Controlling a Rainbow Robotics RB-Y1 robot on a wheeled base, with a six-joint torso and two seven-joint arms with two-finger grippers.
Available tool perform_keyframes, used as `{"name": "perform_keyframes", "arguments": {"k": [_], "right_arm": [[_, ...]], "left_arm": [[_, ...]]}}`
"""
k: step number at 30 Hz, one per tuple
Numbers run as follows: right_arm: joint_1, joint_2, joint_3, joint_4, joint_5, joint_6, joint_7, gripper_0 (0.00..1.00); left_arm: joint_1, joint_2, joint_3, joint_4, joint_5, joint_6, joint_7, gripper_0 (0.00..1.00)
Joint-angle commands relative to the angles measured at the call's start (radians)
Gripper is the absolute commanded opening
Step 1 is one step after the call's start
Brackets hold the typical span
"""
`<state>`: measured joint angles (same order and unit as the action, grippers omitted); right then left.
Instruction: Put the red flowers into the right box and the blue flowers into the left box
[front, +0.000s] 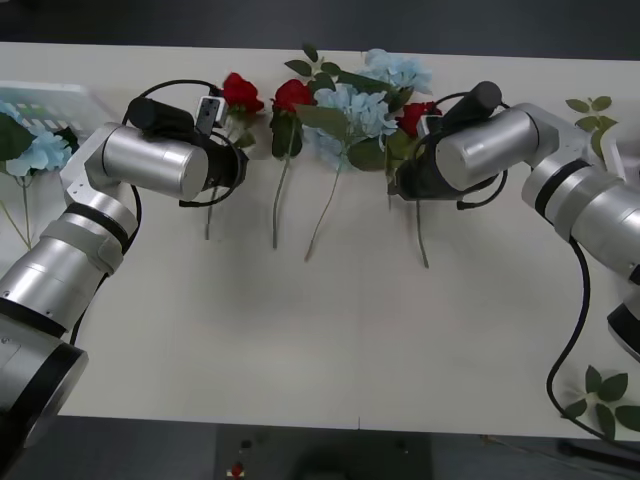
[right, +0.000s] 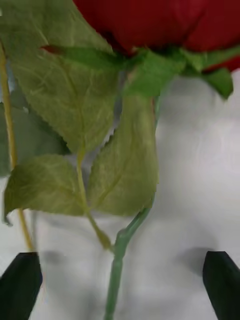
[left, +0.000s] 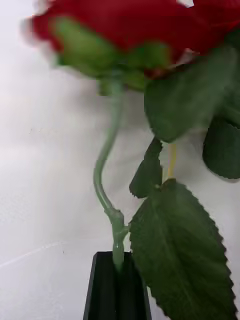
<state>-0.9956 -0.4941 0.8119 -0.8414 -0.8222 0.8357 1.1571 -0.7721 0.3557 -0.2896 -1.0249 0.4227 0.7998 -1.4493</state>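
Three red flowers lie at the back of the table: one rose (front: 241, 92) by my left wrist, one (front: 292, 95) beside it, and one (front: 414, 116) by my right wrist. Blue flowers (front: 356, 110) lie between them, and another blue cluster (front: 36, 152) rests in the left box (front: 60, 97). My left gripper (left: 117, 259) is shut on the green stem (left: 106, 165) of the left rose. My right gripper (right: 120, 275) is open, its black fingers (right: 20, 282) on either side of the right rose's stem (right: 116, 265). A thin rim of the right box (front: 628, 152) shows at the right edge.
Loose green leaf sprigs lie at the back right (front: 590, 104) and front right (front: 606, 396). The flower stems point toward me over the white table (front: 300, 340). A black cable (front: 572, 330) hangs off my right arm.
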Motion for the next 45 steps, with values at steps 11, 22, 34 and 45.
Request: {"name": "perform_keyframes", "arguments": {"k": [11,22,34,45], "right_arm": [[-0.035,0.031,0.047,-0.005,0.121,0.060,-0.025,0.00],[-0.129,-0.032,-0.033,-0.027,0.018,0.240,-0.030,0.00],[-0.321,-0.262,-0.252,-0.170,-0.028,0.720,-0.002,0.00],[-0.322,-0.529,-0.306,-0.229,-0.055,0.944,0.133,0.00]], "left_arm": [[-0.027,0.012,-0.006,-0.061,0.010,0.082,0.046,0.00],[0.025,0.155,0.009,-0.353,0.205,0.360,0.036,0.00],[0.142,0.210,0.222,-0.701,0.297,0.670,-0.008,0.00],[0.162,0.207,0.451,-0.784,0.630,0.716,-0.054,0.00]]}}
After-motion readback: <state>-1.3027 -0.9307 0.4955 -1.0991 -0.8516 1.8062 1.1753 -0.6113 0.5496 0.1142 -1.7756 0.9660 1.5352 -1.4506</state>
